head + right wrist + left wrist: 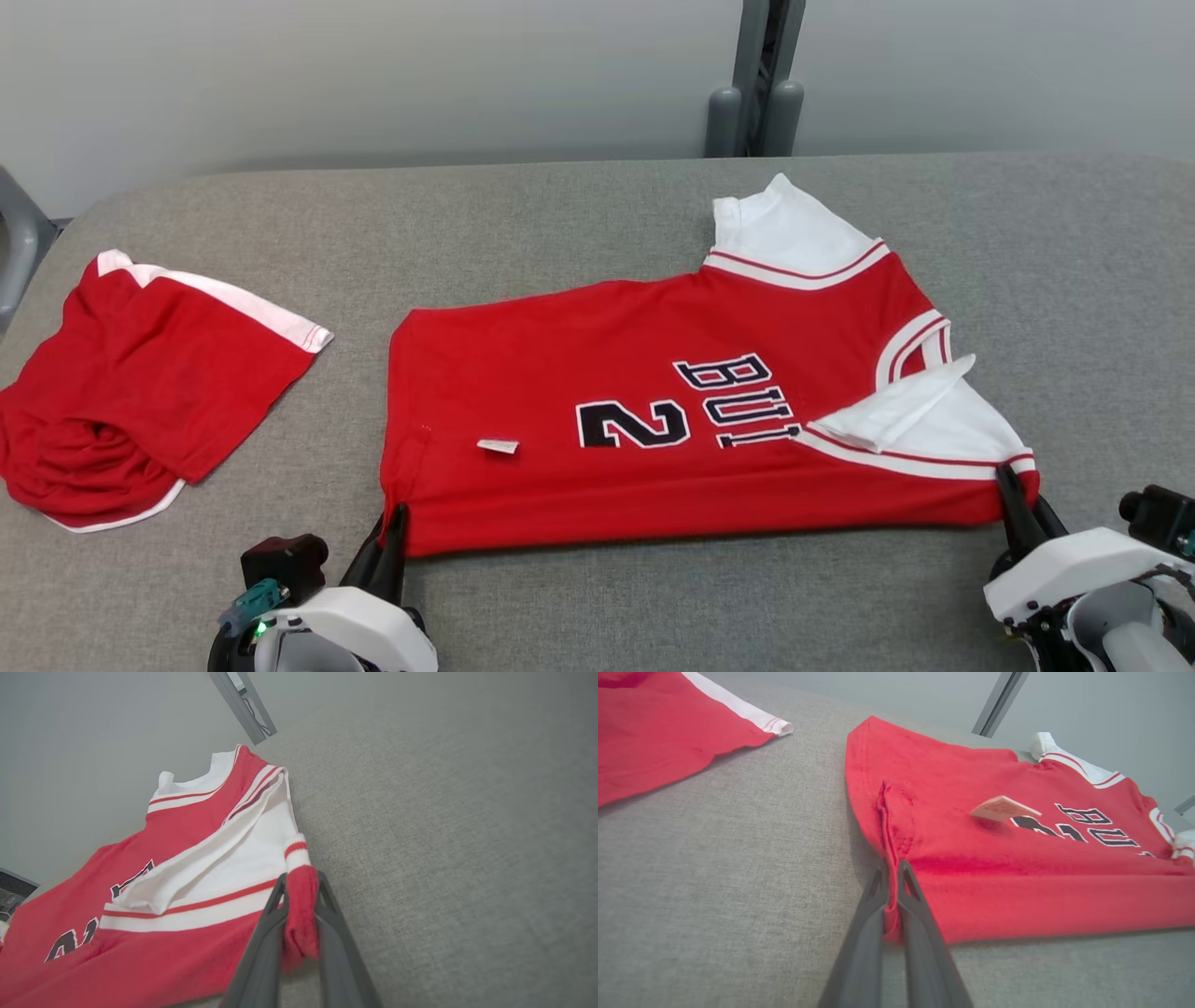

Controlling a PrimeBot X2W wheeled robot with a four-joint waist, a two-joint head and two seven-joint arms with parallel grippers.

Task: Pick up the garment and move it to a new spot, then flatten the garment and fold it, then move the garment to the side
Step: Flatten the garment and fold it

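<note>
The grey table (597, 205) spans the head view. The red jersey (653, 448) lies across its centre and right, collar to the right and hem to the left. Its near long edge looks doubled over, so I judge the fold is under way. Red shorts (140, 373) sit bunched at the left edge, well apart from the jersey and seemingly parked out of the way. At the lower left, the left gripper (394, 523) is pinched narrow on the jersey's near hem corner. At the lower right, the right gripper (1008, 481) is clamped on the near shoulder corner — in the right wrist view red cloth bulges between its fingers. Gripping both ends of 1 edge likely keeps it taut and straight for the next fold. A small tag (498, 446) stands up left of the printed 2.
</note>
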